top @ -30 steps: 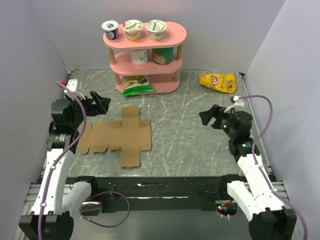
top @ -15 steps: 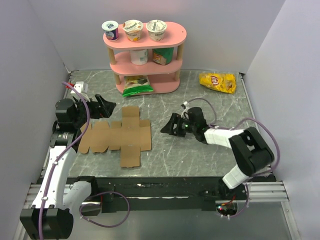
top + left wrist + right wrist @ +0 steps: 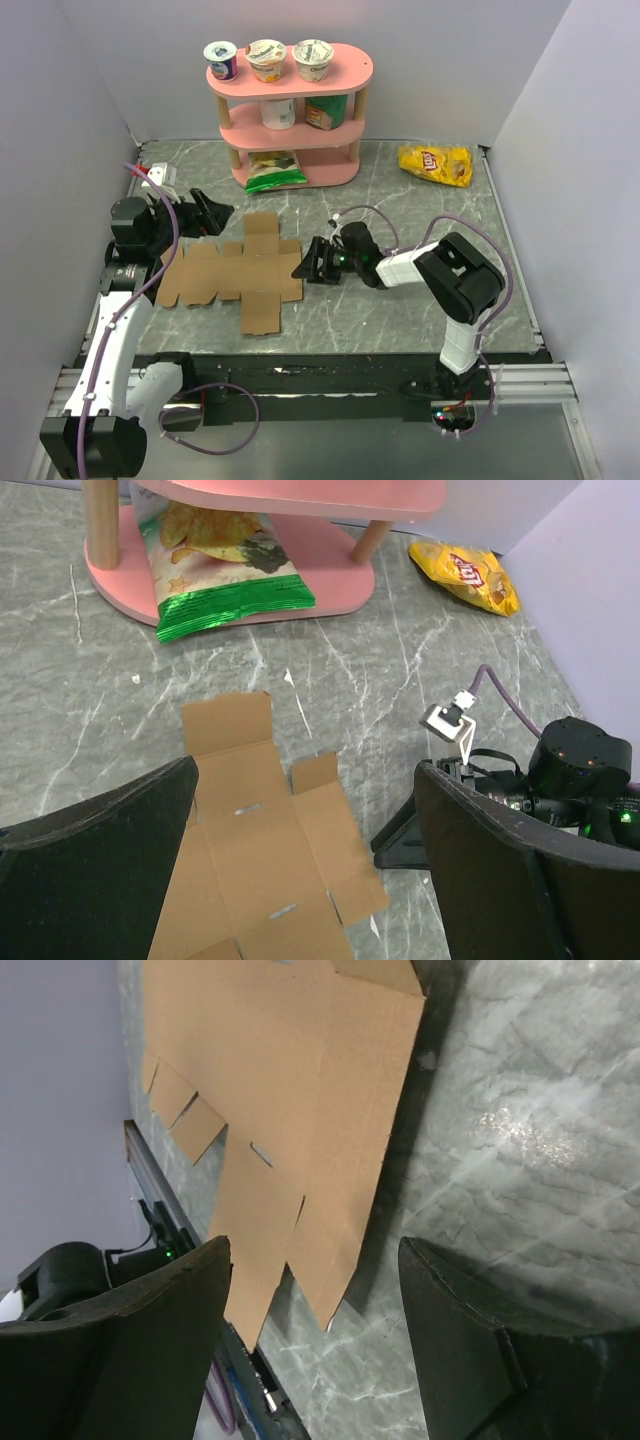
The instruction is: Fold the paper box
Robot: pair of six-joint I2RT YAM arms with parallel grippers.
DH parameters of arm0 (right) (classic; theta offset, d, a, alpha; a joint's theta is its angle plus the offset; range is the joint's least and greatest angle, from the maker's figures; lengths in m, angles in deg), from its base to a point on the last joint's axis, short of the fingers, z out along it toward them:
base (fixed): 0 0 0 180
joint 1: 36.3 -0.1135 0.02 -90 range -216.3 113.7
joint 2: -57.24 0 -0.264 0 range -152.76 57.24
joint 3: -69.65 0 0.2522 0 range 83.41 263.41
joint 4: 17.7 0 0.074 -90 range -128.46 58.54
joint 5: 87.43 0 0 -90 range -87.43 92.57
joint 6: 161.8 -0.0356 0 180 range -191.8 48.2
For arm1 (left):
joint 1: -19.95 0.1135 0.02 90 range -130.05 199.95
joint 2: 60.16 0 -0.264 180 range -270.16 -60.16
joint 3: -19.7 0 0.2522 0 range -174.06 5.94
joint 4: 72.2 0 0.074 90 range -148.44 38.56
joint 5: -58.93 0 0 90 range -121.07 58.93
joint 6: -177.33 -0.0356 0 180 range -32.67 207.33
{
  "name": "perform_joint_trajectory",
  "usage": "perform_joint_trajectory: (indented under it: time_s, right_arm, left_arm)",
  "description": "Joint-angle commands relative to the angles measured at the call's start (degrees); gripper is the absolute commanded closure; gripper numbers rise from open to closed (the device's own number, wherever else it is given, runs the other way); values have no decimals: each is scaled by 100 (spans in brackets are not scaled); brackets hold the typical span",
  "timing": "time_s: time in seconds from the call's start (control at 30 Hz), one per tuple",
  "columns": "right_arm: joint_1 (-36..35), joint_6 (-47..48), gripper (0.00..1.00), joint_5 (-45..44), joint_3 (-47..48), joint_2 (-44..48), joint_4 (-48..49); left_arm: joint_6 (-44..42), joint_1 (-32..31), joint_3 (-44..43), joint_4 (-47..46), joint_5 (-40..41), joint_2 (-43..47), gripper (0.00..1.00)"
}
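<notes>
The paper box (image 3: 237, 272) is a flat, cross-shaped brown cardboard sheet lying on the grey table left of centre. It also shows in the left wrist view (image 3: 262, 852) and the right wrist view (image 3: 290, 1100). My left gripper (image 3: 212, 216) is open and empty, held above the sheet's far left corner. My right gripper (image 3: 306, 262) is open and empty, low over the table, just right of the sheet's right edge, with its fingers pointing at that edge. In the left wrist view the right gripper (image 3: 400, 838) lies beside the sheet's right flap.
A pink three-tier shelf (image 3: 290, 110) stands at the back with yogurt cups on top and a green chip bag (image 3: 275, 170) at its foot. A yellow chip bag (image 3: 435, 163) lies at the back right. Grey walls close in left and right.
My right arm has swung left across the table and come down low at the sheet's right edge. My left gripper has shifted slightly right. The sheet has not moved.
</notes>
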Motion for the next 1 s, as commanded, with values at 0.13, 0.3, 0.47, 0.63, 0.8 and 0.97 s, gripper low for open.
perform_joint_trajectory:
  time_s: [0.13,0.3,0.47,0.63,0.8,0.97]
  right_arm:
    - [-42,-16,27,-283,225,-221,648]
    - [-86,-33,27,-371,313,-467,869]
    - [-156,-182,27,-442,365,-696,1202]
    - [-210,-253,29,-556,453,-924,1308]
    - [-218,-526,45,-555,339,-1065,1826]
    - [-227,-412,59,-679,269,-907,1949]
  left_arm:
    - [82,-10,-2,-315,-208,51,4]
    - [91,-18,15,-332,-235,60,4]
    - [91,-10,15,-359,-261,69,4]
    - [100,-18,24,-359,-296,78,4]
    - [91,-18,15,-350,-270,78,4]
    - [100,-10,42,-385,-296,69,4]
